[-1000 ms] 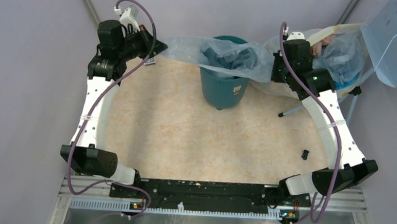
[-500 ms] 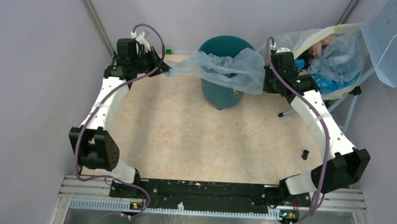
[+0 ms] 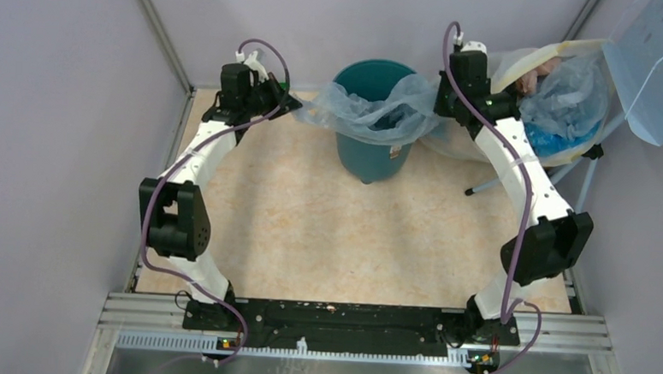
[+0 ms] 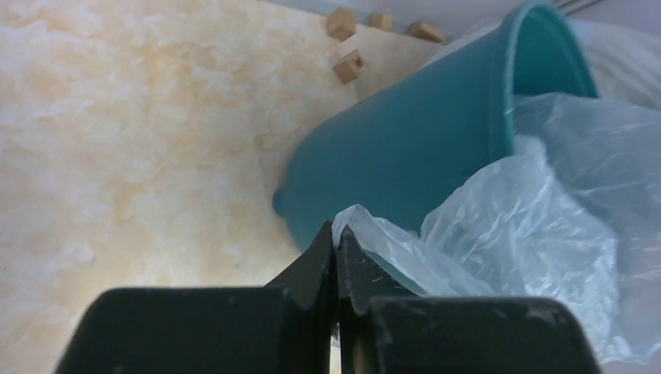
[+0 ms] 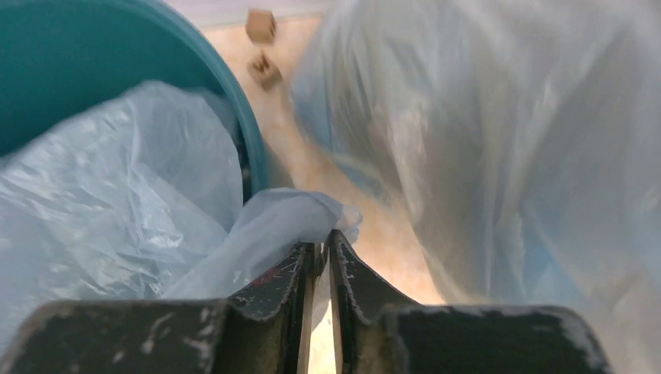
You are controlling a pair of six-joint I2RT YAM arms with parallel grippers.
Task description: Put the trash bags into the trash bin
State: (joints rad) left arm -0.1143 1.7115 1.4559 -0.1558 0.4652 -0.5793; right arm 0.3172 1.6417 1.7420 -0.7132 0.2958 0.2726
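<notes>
At the left of the worktop [image 3: 309, 229] the left hand [image 4: 337, 234] is pinched narrow on one corner of the pale-blue bag [image 3: 362, 116], with only the thin film between its two fingers. From there the bag stretches rightward across the open mouth of the teal bin [image 3: 371, 159], which stands upright near the back of the worktop. The middle of the bag sags a little into the opening, and its front edge drapes over the near rim. Past the bin, the right hand [image 5: 321, 240] grips the opposite corner just as tightly, its fingers nearly meeting through the plastic. Just beyond that hand, at the far right, sits the big yellowish sack [image 3: 564, 96] with coloured bags inside.

The job looks about half done. The bag is lifted, held by both ends and centred over the bin, but most of it lies across the rim and not inside. How deep the sagging part reaches cannot be told from these views. What seems left is to fit the bag's edges over the rim, lower or stuff the bag down, and let go
</notes>
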